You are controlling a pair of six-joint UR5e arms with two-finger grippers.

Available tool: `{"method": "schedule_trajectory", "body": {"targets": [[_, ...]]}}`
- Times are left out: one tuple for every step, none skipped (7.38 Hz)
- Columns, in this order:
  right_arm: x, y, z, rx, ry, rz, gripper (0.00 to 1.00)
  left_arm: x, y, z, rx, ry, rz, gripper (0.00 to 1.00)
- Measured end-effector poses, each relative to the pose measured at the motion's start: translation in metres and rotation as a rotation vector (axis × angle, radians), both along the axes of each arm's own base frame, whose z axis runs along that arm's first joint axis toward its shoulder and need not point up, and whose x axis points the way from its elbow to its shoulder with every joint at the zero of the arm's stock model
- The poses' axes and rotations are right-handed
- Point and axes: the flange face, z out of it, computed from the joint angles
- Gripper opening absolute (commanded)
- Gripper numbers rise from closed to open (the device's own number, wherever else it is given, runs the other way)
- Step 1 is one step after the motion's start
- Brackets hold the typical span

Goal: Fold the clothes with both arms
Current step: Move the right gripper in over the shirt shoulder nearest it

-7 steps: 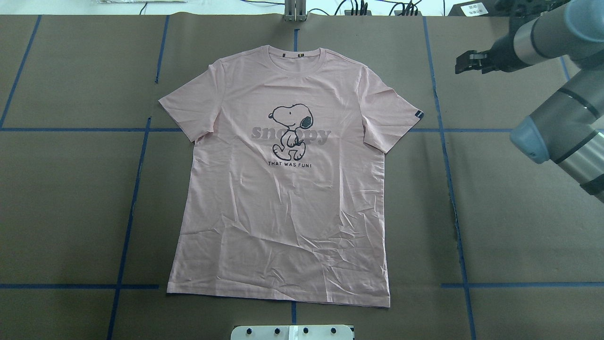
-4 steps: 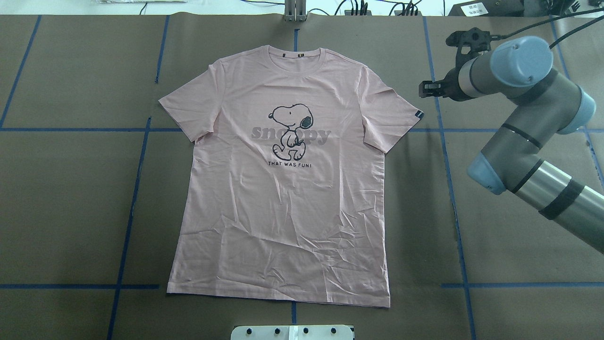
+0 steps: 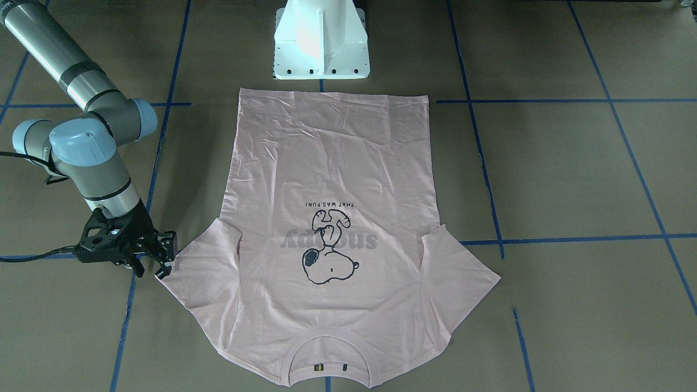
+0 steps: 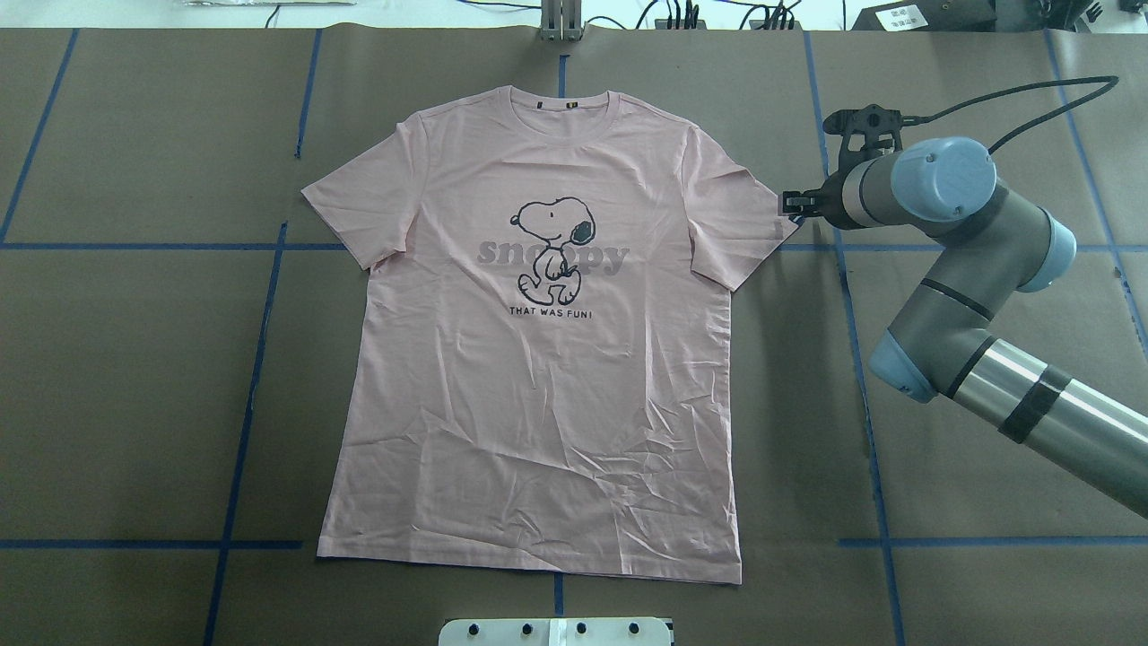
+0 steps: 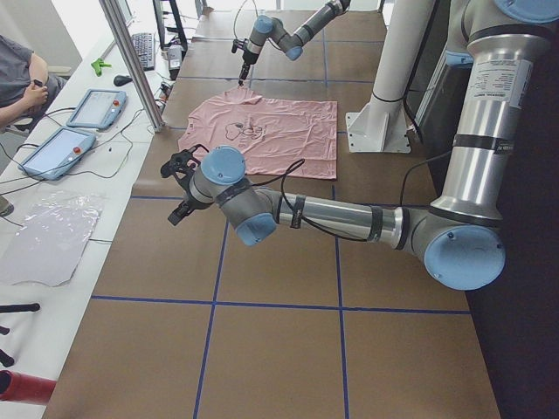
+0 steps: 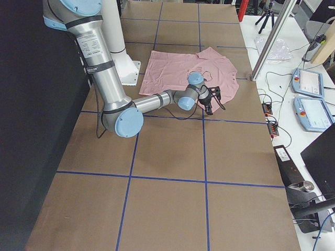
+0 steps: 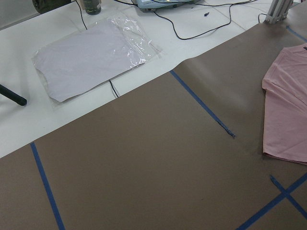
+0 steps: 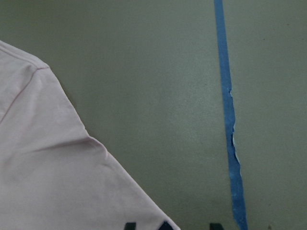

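Observation:
The pale pink Snoopy T-shirt (image 4: 538,377) lies flat and face up on the brown table, collar toward the far edge. It also shows in the front view (image 3: 326,163). My right gripper (image 4: 787,205) is low at the tip of the shirt's right sleeve. In the front view it (image 3: 152,269) looks open, with its fingers at the sleeve corner. The right wrist view shows that sleeve's (image 8: 57,177) corner on the table. The sleeve tag shows between the gripper's fingers. My left gripper (image 5: 181,188) shows only in the exterior left view, above bare table left of the shirt. I cannot tell its state.
The white pedestal base (image 3: 321,43) stands at the shirt's hem side. Blue tape lines (image 4: 843,296) cross the brown table cover. A clear plastic bag (image 7: 91,55) lies on the white side table, with tablets (image 5: 96,106) and an operator (image 5: 22,78) beyond.
My right arm has swung in from the far right corner, leftward and down to the right sleeve tip. The shirt has not moved.

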Motion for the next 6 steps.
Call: {"method": "schedule_trajectory", "body": {"targets": [[-0.0021,-0.0003,0.0058,0.001,0.000,0.000,0.58,0.0000,0.0000,-0.0001,0.001,0.000,0.000,1.00],[-0.0041,0.0003,0.0081,0.001,0.000,-0.001,0.57,0.0000,0.0000,-0.0001,0.001,0.000,0.000,1.00],[-0.0056,0.0008,0.0082,0.002,-0.001,-0.002,0.56,0.0000,0.0000,-0.0002,0.002,-0.001,0.001,1.00],[-0.0067,0.0003,0.0065,0.001,-0.004,0.000,0.55,0.0000,0.0000,-0.0002,0.002,-0.001,0.001,1.00],[-0.0084,-0.0004,0.0034,-0.001,-0.011,0.003,0.47,0.0000,0.0000,-0.0002,0.002,-0.001,0.001,1.00],[-0.0094,-0.0008,0.0015,-0.002,-0.015,0.006,0.42,0.0000,0.0000,-0.0002,0.002,-0.001,0.001,1.00]]}}
